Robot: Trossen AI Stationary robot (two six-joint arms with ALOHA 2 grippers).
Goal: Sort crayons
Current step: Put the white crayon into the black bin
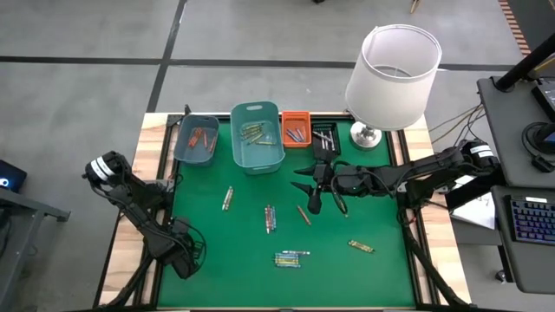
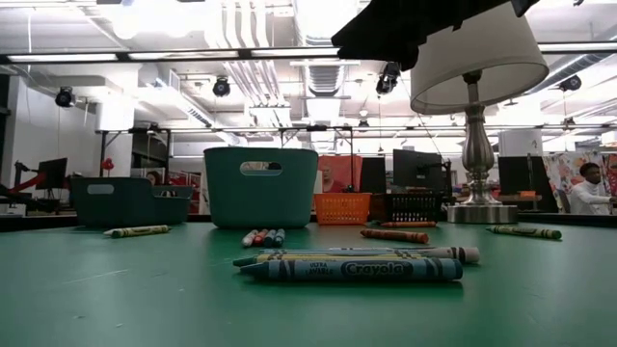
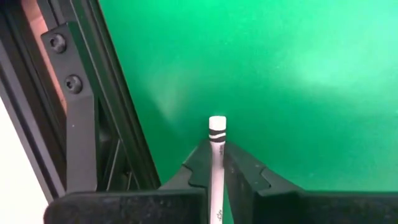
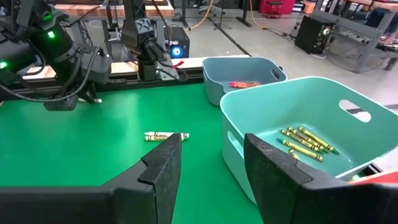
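- Left wrist view: the left gripper (image 3: pixel 217 163) has its dark, angular fingers (image 3: pixel 245 171) clenched on a white crayon (image 3: pixel 216 158), a thin paper-wrapped stick with black bands near its flat end. The stick runs up between the two fingertips and juts out past them over the green counter (image 3: pixel 292 81).
- High view: the left gripper (image 1: pixel 184 260) sits low at the counter's near-left edge.
- Right wrist view: the right gripper (image 4: pixel 211 163) has its fingers (image 4: pixel 163 168) partly open and released, grasping nothing. They hang beside the smooth moulded wall of the large teal bin (image 4: pixel 249 112), which holds yellow-green crayons (image 4: pixel 305 143).
- Two loose crayons lie flat side by side on the counter ahead of the fingers, apart from them.
- High view: the right gripper (image 1: pixel 312 186) is near the counter's middle, just in front of the small orange bin (image 1: pixel 295 128); an orange-brown crayon (image 1: pixel 303 215) lies just beside it.
- Grey-blue bin (image 1: pixel 196 139) holds red crayons (image 1: pixel 201 136).
- Low view: a blue crayon (image 2: pixel 352 269) lies nearest, matte paper wrapper, printed label.
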